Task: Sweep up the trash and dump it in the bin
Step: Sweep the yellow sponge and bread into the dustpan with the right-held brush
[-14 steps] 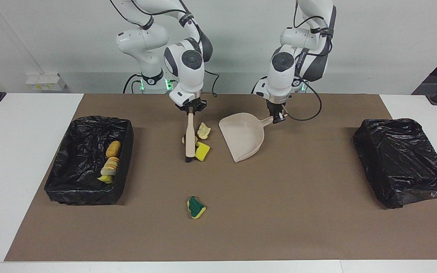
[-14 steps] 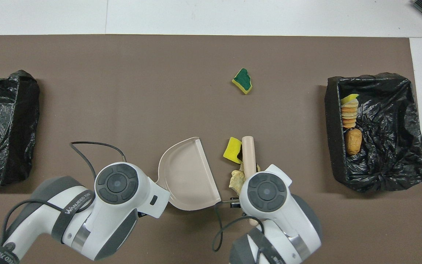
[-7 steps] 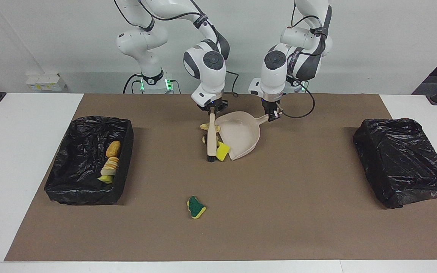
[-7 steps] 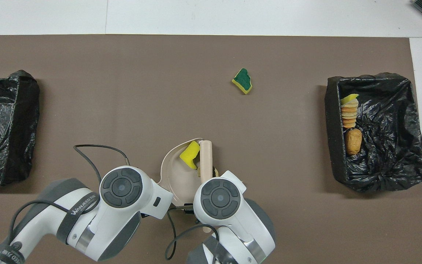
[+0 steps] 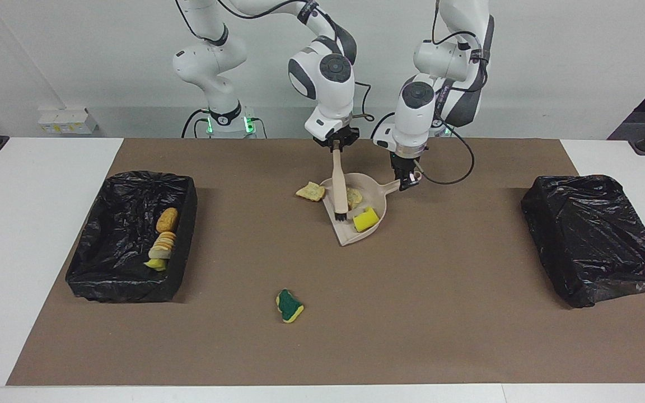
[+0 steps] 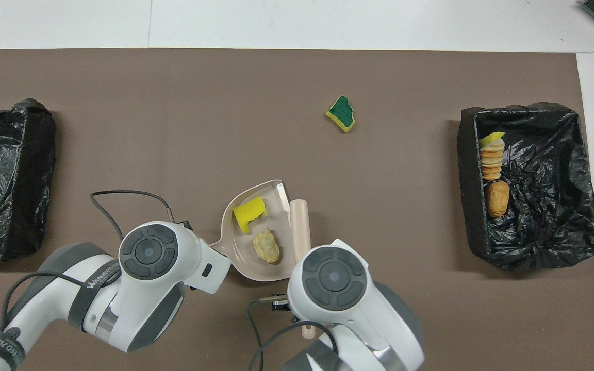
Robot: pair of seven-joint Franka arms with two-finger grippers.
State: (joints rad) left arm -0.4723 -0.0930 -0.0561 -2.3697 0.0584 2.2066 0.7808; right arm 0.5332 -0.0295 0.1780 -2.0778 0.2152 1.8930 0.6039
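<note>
trash (image 5: 366, 219): yellow sponge bit | tan foam lump | green-yellow piece

Smooth plastic dustpan (image 5: 356, 221), crinkly glossy bin liner (image 5: 126, 240) (black film), matt brown mat (image 5: 412, 313).

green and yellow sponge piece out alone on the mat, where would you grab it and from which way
Take the green and yellow sponge piece from straight above, fingers closing across its narrower width on the yellow side edges. It lies flat on the brown mat, green face up, with bare mat all round, so nothing blocks a top-down approach. Its outline is irregular, so a grip near the middle looks safest.
</note>
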